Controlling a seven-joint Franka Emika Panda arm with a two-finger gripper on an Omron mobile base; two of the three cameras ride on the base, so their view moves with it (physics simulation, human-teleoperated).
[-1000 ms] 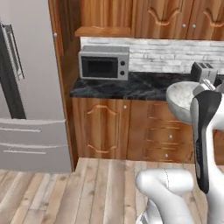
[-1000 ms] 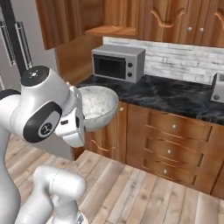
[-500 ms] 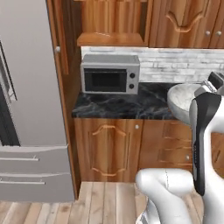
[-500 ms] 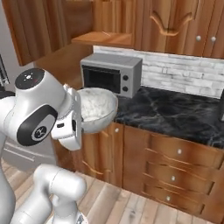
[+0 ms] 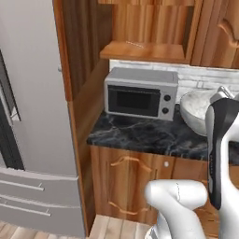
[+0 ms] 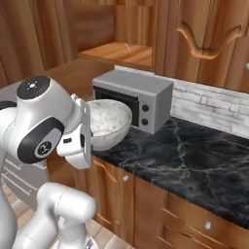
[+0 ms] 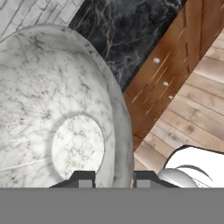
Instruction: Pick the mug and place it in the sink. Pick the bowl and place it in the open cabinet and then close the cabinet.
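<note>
Carrying the bowl (image 7: pixel 65 109), we have its rim pinched between the narrow jaws of the gripper (image 7: pixel 113 178) at the bottom of the hand view. The bowl hangs in the air at the center left of the right base view (image 6: pixel 108 124), in front of the microwave (image 6: pixel 133 98) and above the dark marble counter (image 6: pixel 194 160). We judge that the bowl step is in hand. The open cabinet (image 5: pixel 149 46) shows at the top center of the left base view, so the next move calls for lifting the bowl to that shelf.
</note>
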